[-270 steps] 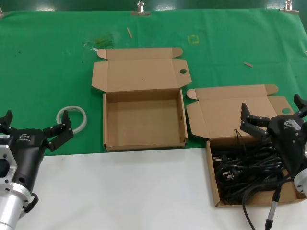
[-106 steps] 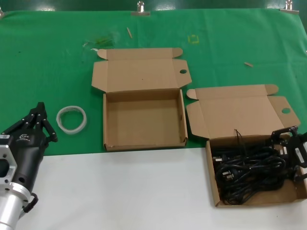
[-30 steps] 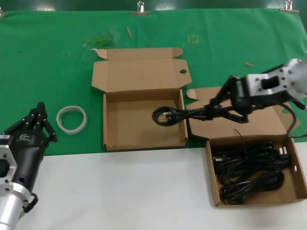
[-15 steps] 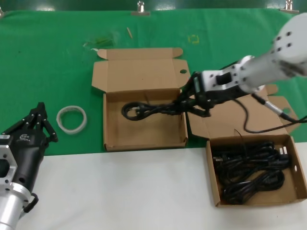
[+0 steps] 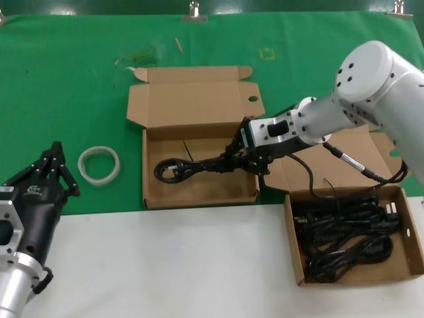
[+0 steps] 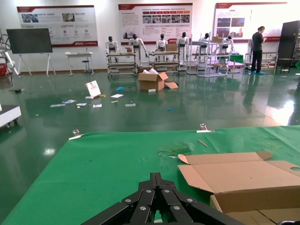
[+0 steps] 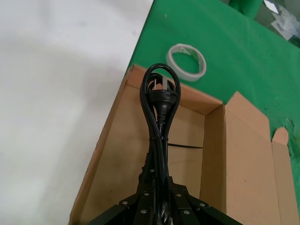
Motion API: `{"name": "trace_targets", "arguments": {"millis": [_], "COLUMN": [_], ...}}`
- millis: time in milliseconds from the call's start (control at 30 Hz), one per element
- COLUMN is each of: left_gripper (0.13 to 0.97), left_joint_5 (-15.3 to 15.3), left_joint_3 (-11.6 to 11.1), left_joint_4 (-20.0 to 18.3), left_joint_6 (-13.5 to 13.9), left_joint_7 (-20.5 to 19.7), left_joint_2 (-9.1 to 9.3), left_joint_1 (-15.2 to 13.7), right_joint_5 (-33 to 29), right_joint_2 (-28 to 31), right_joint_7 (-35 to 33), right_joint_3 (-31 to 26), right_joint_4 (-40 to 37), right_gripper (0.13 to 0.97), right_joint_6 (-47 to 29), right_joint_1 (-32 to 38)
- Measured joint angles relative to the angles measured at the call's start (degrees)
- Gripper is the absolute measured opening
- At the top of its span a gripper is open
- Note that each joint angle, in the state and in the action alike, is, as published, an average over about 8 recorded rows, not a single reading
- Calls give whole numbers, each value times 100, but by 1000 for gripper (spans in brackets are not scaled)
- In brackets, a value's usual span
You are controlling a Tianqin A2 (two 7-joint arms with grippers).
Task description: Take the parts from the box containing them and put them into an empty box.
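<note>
Right gripper [image 5: 246,158] is over the empty box [image 5: 199,196], near the wall that faces the source box; jaws clamped on one power cable [image 5: 195,165]. The cable sticks out level from the jaws across the empty box's floor, looped plug end toward the wall nearest the plastic ring [image 5: 99,165]. Right wrist view confirms: cable [image 7: 159,117] runs straight out from the jaws, loop hanging above the cardboard floor (can't tell if it touches), with the cable tie's thin tail sticking out from its side.

Box containing the rest [image 5: 295,252] sits on the white part of the worktop [image 5: 165,265], on the far side of the empty box from the ring, with a tangle of black cables [image 5: 348,232] still inside. Its lid lies open on the green cloth [image 5: 66,86].

Left gripper [image 5: 53,173] is parked beside the ring, away from both boxes; jaws closed, fingers [image 6: 157,199] meeting at a point in the left wrist view.
</note>
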Motion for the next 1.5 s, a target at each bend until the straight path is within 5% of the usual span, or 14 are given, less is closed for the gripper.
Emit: {"name": "trace_targets", "arguments": {"millis": [467,1100,1500], "left_gripper": [140,140,140], "left_joint_5": [0,0,0], "left_joint_3": [0,0,0], "left_joint_4": [0,0,0], "left_joint_6": [0,0,0], "left_joint_7": [0,0,0], "left_joint_2": [0,0,0], "left_joint_1": [0,0,0], "right_joint_5": [145,201,230], "right_joint_2": [-584,-641,-621], "right_joint_7": [-1079,-1441,-1498], "right_joint_3": [253,405,450], "right_joint_4": [-1649,-1697,-1687], "right_gripper": [170,212,320], "right_joint_6": [788,918,953], "right_joint_1": [430,322,331]}}
